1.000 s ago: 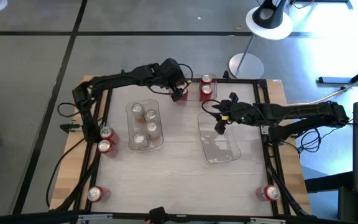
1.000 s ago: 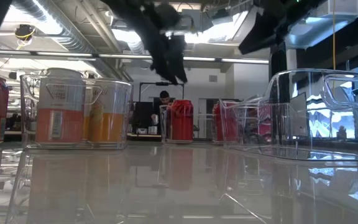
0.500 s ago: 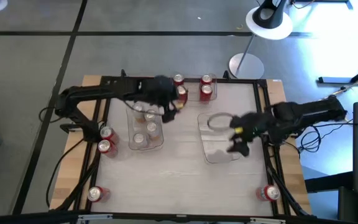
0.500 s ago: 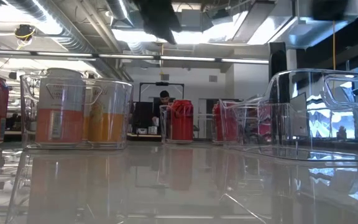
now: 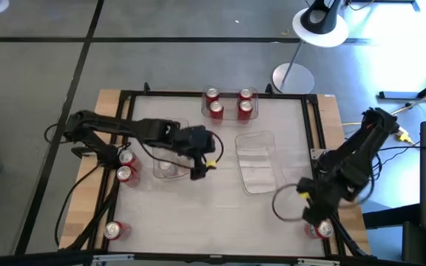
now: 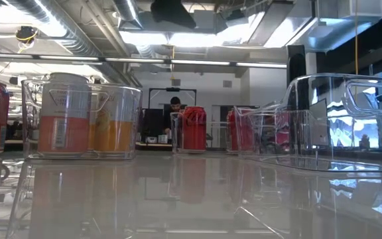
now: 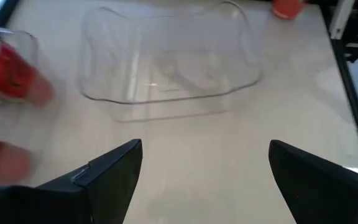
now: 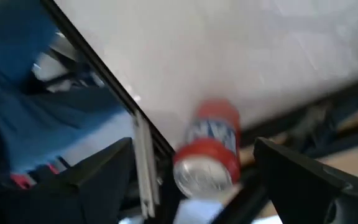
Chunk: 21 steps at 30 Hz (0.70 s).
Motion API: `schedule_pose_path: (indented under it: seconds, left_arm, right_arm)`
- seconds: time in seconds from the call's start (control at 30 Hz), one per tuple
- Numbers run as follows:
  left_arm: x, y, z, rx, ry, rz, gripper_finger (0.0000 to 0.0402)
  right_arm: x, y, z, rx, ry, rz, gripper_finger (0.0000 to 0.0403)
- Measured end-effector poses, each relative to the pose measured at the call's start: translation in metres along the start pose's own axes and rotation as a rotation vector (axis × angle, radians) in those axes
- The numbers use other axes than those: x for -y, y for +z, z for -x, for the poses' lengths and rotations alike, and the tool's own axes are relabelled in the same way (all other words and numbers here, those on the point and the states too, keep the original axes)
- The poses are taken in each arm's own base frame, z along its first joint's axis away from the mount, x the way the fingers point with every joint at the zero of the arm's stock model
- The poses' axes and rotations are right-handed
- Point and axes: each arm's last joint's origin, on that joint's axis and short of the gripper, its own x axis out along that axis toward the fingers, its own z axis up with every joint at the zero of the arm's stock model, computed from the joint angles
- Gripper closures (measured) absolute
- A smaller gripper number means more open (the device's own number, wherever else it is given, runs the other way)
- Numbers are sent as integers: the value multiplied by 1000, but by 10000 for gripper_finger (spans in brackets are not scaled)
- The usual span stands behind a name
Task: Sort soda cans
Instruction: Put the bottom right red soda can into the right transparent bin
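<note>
One red soda can (image 8: 209, 153) between the right gripper's (image 8: 194, 171) spread jaws.

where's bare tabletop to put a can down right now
The front strip of the table is bare, bordered by the front-left can, the front-right can and both bins. The right bin is empty. It is crowded at the left bin under the left gripper, and at the back cans.

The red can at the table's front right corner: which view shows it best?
The right wrist view: the red can sits low in the frame between the open right hand. The high view shows only its top beside that hand. The left wrist view shows only part of it, and the low view doesn't show it.
</note>
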Motion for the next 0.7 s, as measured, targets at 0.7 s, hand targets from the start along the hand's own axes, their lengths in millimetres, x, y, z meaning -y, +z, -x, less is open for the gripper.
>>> schedule_pose_path:
  seconds: [0.7]
  left_arm:
    - [47,-22,-14,34,-40,84,64]
  right_arm:
    - [-19,-58,-64,-76,-211,93,70]
